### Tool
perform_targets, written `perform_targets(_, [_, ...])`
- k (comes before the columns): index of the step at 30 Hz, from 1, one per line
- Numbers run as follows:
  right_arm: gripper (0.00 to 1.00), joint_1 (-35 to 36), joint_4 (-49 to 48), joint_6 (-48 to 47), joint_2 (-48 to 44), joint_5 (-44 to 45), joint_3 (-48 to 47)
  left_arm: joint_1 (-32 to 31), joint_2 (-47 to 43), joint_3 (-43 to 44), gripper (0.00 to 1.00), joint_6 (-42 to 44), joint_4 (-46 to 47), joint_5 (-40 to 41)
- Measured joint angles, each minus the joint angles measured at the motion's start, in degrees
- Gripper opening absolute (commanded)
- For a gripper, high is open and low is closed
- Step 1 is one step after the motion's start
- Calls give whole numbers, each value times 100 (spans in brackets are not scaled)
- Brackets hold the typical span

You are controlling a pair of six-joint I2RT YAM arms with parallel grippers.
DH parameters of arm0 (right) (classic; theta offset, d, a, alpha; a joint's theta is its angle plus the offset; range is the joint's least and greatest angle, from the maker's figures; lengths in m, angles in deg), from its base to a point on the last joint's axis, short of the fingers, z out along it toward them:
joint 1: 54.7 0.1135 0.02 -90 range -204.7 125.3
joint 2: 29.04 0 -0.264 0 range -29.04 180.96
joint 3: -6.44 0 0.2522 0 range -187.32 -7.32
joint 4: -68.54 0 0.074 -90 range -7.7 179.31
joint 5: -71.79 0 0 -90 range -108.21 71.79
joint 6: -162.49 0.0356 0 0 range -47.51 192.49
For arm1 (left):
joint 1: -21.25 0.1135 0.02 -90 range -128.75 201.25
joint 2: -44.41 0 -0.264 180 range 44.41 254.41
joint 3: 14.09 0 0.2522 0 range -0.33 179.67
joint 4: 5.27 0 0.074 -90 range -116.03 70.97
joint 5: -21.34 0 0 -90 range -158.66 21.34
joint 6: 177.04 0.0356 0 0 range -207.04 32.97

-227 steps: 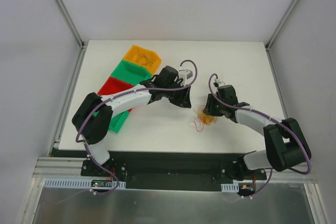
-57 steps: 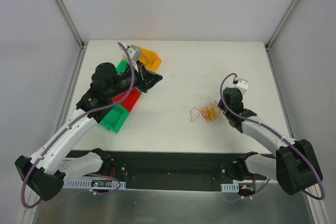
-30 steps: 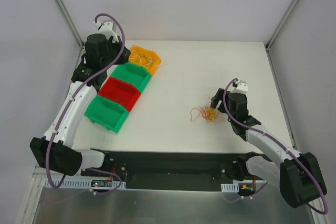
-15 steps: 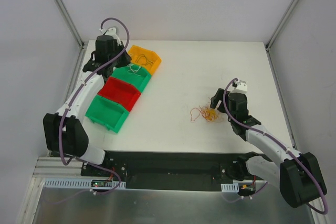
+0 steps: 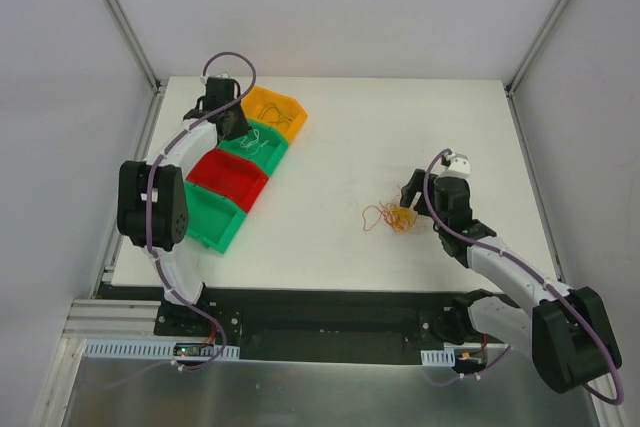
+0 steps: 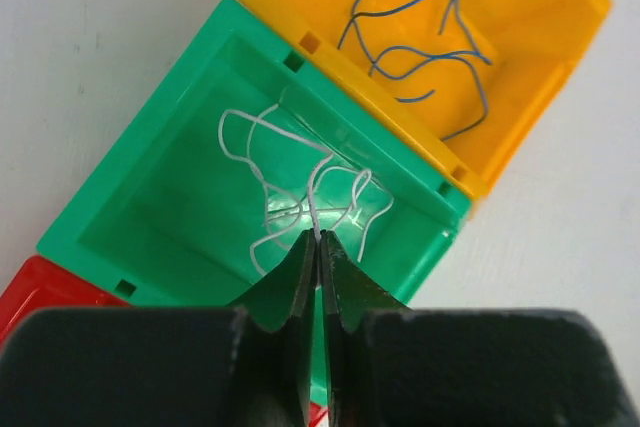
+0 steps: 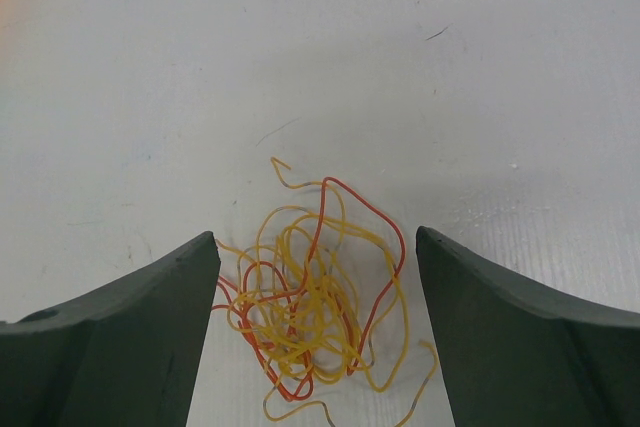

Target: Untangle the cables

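Note:
The cables, a small clump (image 5: 392,215) of red, orange-yellow and tan wires, lie on the white table right of centre. In the right wrist view the clump (image 7: 315,297) rests just below and between my wide-open right gripper (image 7: 315,235), untouched. That right gripper (image 5: 410,195) hovers just right of the clump. My left gripper (image 6: 318,237) is shut on a thin white wire (image 6: 290,147) whose loops hang into the upper green bin (image 6: 150,127). From above, the left gripper (image 5: 240,130) sits over that bin's back-left corner.
A diagonal row of bins stands at the left: yellow bin (image 5: 277,110) holding blue wires (image 6: 420,37), green bin (image 5: 258,145), red bin (image 5: 228,175), another green bin (image 5: 205,219). Metal frame posts rise at the table's back corners.
My left arm has swung from the middle of the table to over the upper green bin, and the white wire now lies in that bin. The right arm has risen and shifted a little; the clump has shifted slightly.

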Motion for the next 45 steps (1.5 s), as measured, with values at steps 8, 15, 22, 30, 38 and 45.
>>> perform_targets(8, [82,0,0,0,146,-9,-2,85,170,114,65,-240,-297,-68])
perform_targets(15, [82,0,55,2,304,-87,-59,39,-1003,-485,65,-352,-330,-398])
perform_targets(22, [82,0,118,7,337,-245,-136,-726,-1762,-1187,64,-190,201,-1565])
perform_targets(30, [81,0,354,68,337,-317,-164,-2968,-605,-1211,66,243,1027,-2664])
perform_targets(38, [79,0,505,284,420,-365,-168,-3718,1027,-678,59,302,1244,-3130])
perform_targets(45, [77,4,645,564,603,-579,-155,-3783,1257,-551,48,216,1495,-3357])
